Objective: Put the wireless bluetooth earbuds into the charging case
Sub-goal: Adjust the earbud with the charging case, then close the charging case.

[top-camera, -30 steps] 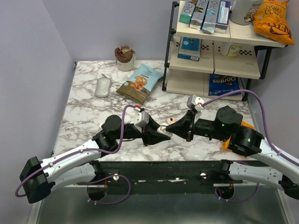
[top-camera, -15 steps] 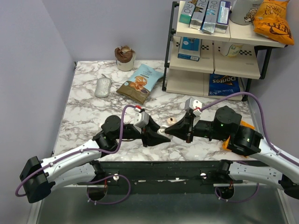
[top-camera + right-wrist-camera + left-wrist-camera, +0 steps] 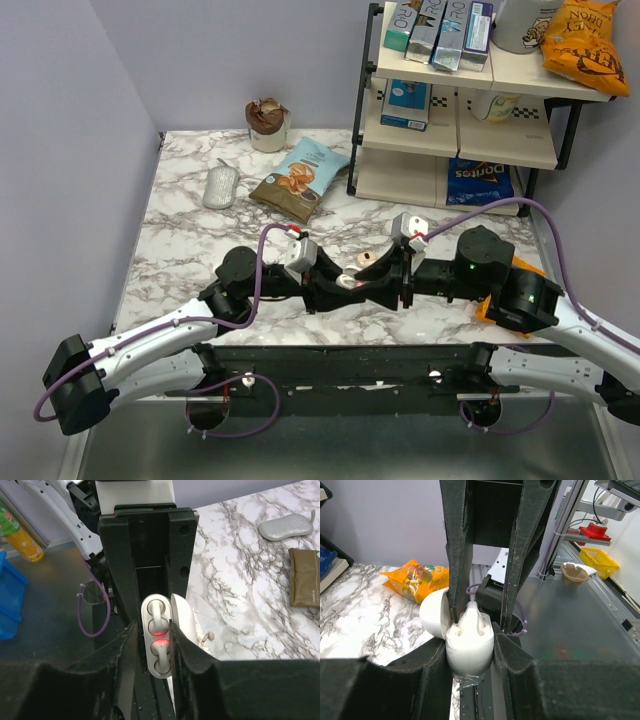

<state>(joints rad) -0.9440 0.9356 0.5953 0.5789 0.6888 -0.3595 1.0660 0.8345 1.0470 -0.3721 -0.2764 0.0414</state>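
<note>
Both earbuds (image 3: pixel 153 611) seated — exit risky

Left gripper (image 3: pixel 470 656) clamps the open charging case (image 3: pixel 160 667); right gripper (image 3: pixel 152 639) straddles it, fingers parted, empty. An earbud sits in each well — a dragging finger could flick one out.

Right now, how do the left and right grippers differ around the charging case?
The left gripper is shut on the charging case, clamping its sides; the right gripper stands with jaws apart astride it, seemingly gripping nothing. The left gripper reaches in from the left, the right gripper from the right. Both are black, two-fingered and meet at the open case.
</note>
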